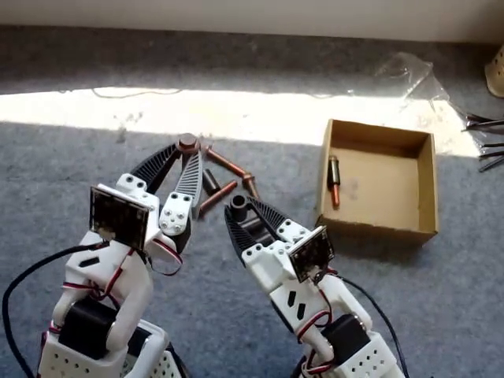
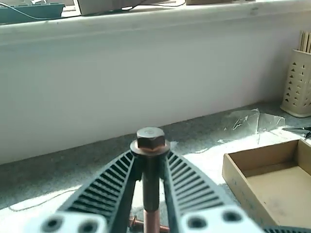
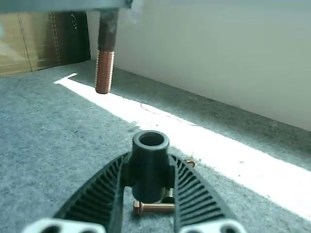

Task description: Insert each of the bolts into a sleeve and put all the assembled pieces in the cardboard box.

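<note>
on the grey carpeted surface (image 1: 441,299), loose bolts (image 1: 224,161) and a spare sleeve (image 1: 210,181) lie scattered between and just ahead of the two tools. the cardboard box (image 1: 425,181) sits open off to the right, apart from them, with one assembled piece (image 1: 334,181) lying by its left wall. a crumpled plastic bag (image 1: 405,69) lies beyond the box. the left tool (image 1: 187,151) pinches a bolt (image 1: 187,142) upright just under its head, threads hanging down. the right tool (image 1: 239,211) is pressed onto a black sleeve (image 3: 150,150), bore facing up, near the held bolt. both arms lean forward, tools angled toward each other
</note>
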Robot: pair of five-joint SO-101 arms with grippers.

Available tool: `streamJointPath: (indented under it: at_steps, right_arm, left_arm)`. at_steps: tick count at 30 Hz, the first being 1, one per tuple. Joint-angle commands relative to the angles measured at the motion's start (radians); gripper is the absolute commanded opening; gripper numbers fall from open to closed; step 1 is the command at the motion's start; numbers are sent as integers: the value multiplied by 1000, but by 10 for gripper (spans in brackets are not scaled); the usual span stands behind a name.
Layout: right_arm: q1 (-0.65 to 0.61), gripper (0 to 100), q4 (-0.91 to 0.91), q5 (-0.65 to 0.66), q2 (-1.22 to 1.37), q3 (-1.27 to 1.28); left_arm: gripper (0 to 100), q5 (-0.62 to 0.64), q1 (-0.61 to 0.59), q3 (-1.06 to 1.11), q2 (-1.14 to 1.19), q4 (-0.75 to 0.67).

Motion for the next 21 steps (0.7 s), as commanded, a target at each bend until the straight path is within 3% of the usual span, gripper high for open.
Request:
streamJointPath:
  at_steps: [1, 6, 18, 21]
  right_arm:
    - [-10, 5, 19, -2, -4, 94]
    - [-10, 5, 59, -2, -4, 94]
    - [-10, 5, 54, 0, -4, 94]
    - [-10, 5, 58, 60, -4, 94]
  left_arm:
    - [5, -6, -12, 59, -117, -121]
    - [6, 5, -12, 145, -257, -155]
    - [18, 299, -12, 160, -320, -180]
    - [53, 364, -12, 162, -320, -180]
